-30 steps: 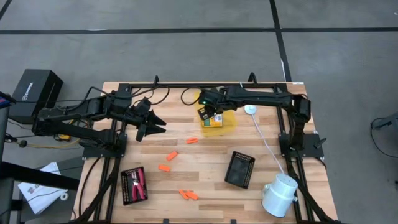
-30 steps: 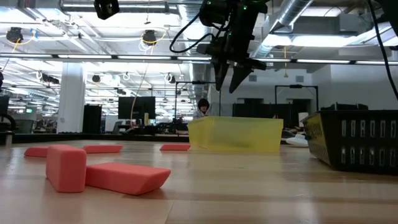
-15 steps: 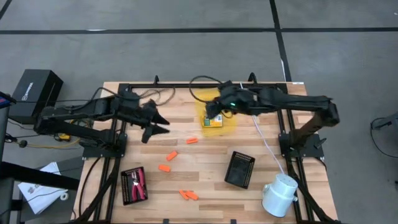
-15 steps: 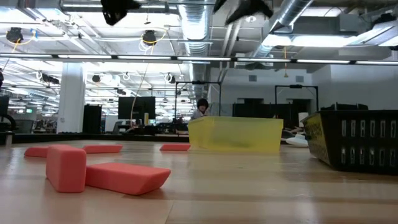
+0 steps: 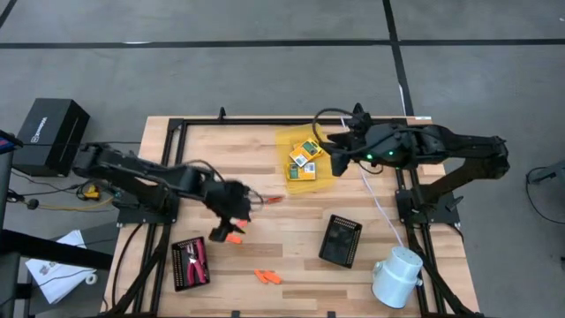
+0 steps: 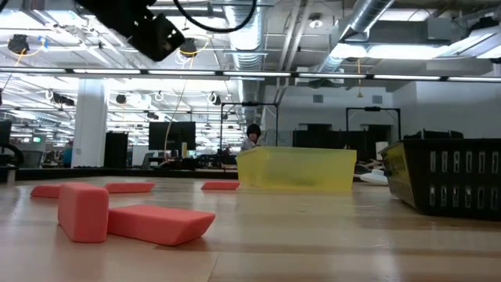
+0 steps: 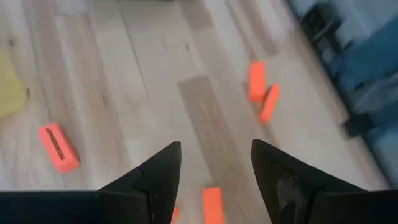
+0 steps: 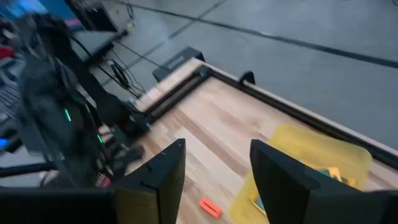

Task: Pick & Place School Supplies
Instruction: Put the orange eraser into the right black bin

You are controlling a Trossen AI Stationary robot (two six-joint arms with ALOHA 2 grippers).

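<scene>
Left gripper (image 7: 214,163): over the middle of the table, jaws part open, nothing between them. Directly under it, two orange sticks (image 7: 212,206), partly cut off at the frame edge. From above, this gripper (image 5: 231,212) is blurred, so its height over the wood is hard to judge; it looks close to the sticks (image 5: 233,237) beside it.

Right gripper (image 8: 211,163): raised near the far right of the table, beside the yellow tray (image 8: 351,151). Fingers apart, empty. From above it (image 5: 340,147) sits just off the tray's edge (image 5: 282,140).

Done so far, by how things lie:
- Yellow-and-green card boxes (image 5: 303,159) are inside the yellow tray.
- Red-handled pliers (image 5: 199,259) lie in the black tray (image 5: 179,276) at the near left.

Left to do:
- Orange sticks are all loose on the wood: one near the tray (image 5: 273,200), a pair at the near edge (image 5: 267,277), plus the two under the left gripper.
- Second black tray (image 5: 341,240) at the near right appears empty, though its dark ribbed floor could hide something small.

Judgement: roughly half done; the sticks are the remaining work.

Poorly seen:
- Table-level camera shows the pair of sticks (image 6: 133,217) up close, more behind, the yellow tray, a black tray, and a corner of an arm overhead.
- Exact count of boxes in the tray is unclear.
</scene>
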